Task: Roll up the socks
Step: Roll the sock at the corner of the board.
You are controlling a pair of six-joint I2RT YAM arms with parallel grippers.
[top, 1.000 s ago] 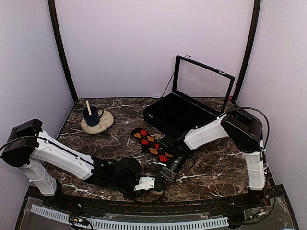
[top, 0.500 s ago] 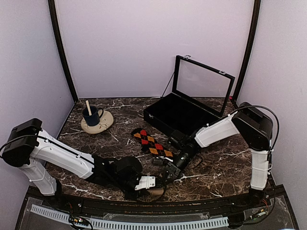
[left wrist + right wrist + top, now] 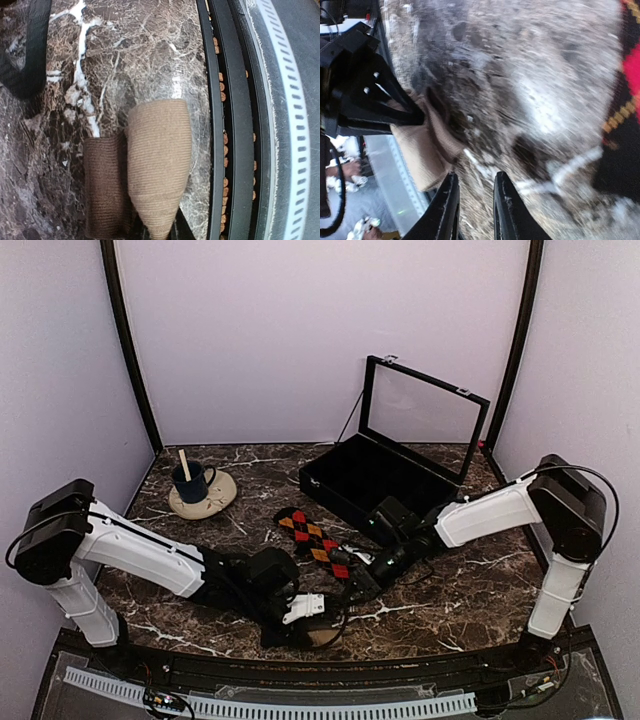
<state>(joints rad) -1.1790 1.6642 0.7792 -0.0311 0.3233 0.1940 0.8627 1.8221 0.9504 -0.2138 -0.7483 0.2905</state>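
Girl: Where is the tan-brown ribbed sock (image 3: 157, 160) lying?
Boy: It is lying at the near edge of the dark marble table (image 3: 450, 590). The left gripper (image 3: 155, 232) is pinching its end tight.
Girl: What is the right gripper (image 3: 476, 210) doing?
Boy: It is hanging near that sock, a bit farther back. Its fingers are standing a little apart, holding nothing.
Girl: And the black sock with red and orange diamonds (image 3: 318, 540)?
Boy: It is lying flat, farther back, near the middle.
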